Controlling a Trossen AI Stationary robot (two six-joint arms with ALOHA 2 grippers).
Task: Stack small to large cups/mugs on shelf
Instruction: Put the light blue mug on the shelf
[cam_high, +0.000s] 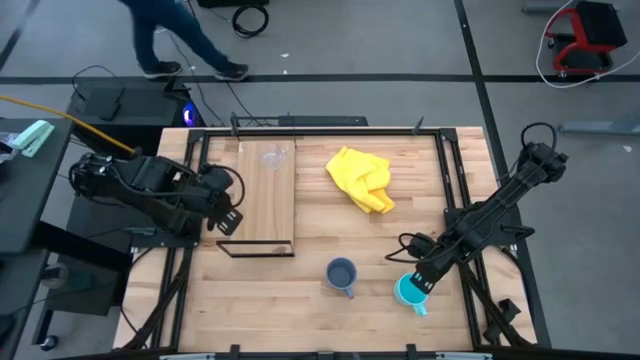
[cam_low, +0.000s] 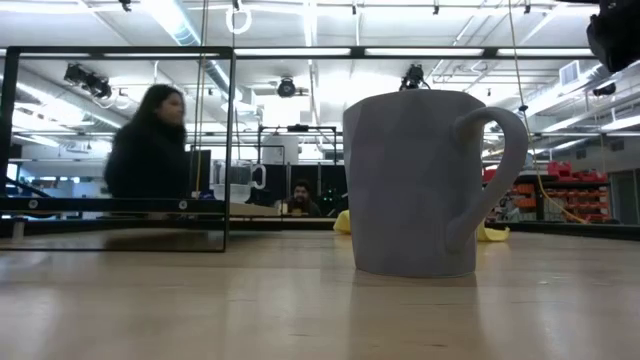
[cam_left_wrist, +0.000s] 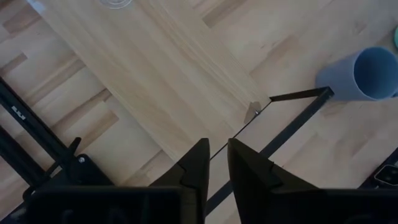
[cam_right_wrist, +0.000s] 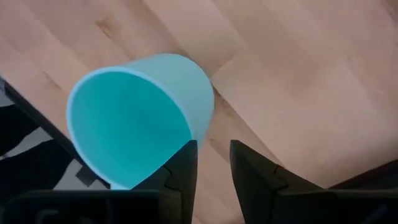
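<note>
Right wrist view first: right gripper (cam_right_wrist: 212, 163) close over the cyan mug (cam_right_wrist: 140, 118), fingers narrowly parted and holding nothing, mug rim just to one side of the gap rather than between the fingers (so a small sideways shift judged necessary before any closing). From above, same mug (cam_high: 409, 291) at the table's front right, right gripper (cam_high: 421, 279) touching or nearly touching its rim, clearly the nearer arm. Next out, dark blue-grey mug (cam_high: 341, 274) upright near front centre, handle toward the front edge. Farther back, shelf (cam_high: 262, 205) lying lengthwise front to back, tiny clear glass cup (cam_high: 274, 157) on its far end, left gripper (cam_high: 226, 215) beside its left edge, fingers almost together, empty. Yellow cloth (cam_high: 362, 179) beyond. No readable writing or labels anywhere.
</note>
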